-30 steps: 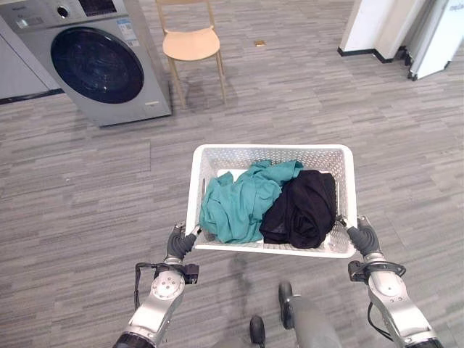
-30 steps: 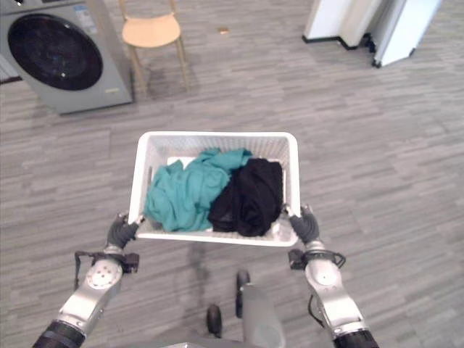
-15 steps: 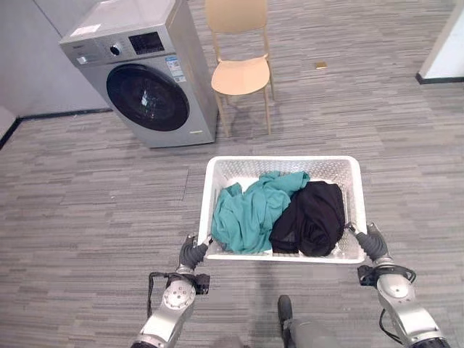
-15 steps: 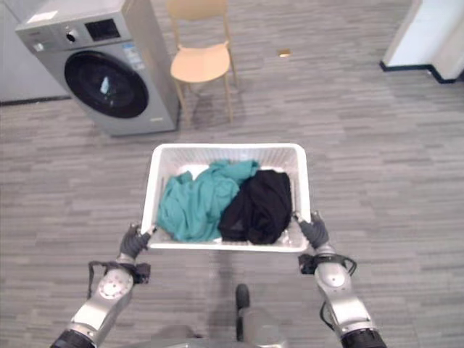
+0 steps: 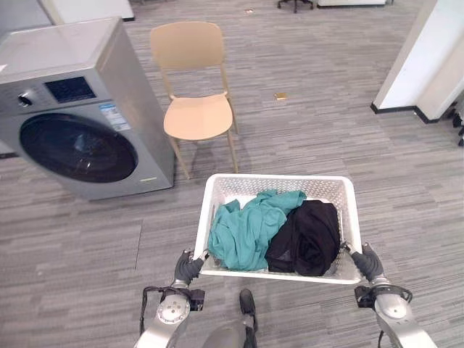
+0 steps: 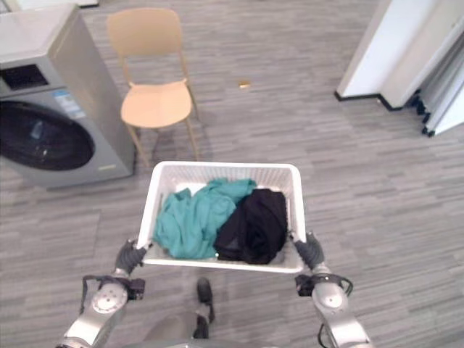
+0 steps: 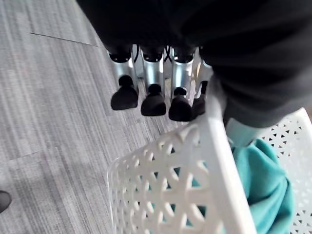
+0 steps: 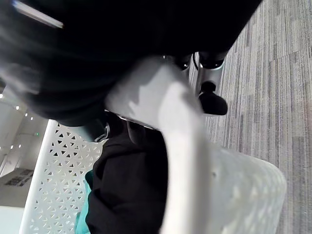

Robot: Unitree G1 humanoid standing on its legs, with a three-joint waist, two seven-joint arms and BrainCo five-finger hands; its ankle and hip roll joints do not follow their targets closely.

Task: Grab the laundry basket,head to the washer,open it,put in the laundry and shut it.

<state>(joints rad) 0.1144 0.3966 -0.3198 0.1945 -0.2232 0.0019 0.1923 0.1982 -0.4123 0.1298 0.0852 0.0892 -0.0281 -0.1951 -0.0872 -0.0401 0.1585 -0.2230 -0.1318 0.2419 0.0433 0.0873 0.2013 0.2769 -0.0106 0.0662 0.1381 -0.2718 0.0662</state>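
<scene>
The white perforated plastic laundry basket (image 5: 330, 188) is held off the grey wood-plank floor (image 5: 72, 239), gripped at its near corners by the left hand (image 5: 188, 267) and the right hand (image 5: 366, 262), each with fingers curled round the rim. Inside lie a crumpled teal garment (image 5: 246, 228) on the left and a black garment (image 5: 308, 235) touching it on the right. Ahead to the left stands the grey front-loading washer (image 5: 80, 138), its dark round door closed, with a light wooden chair (image 5: 192, 116) just beside it.
</scene>
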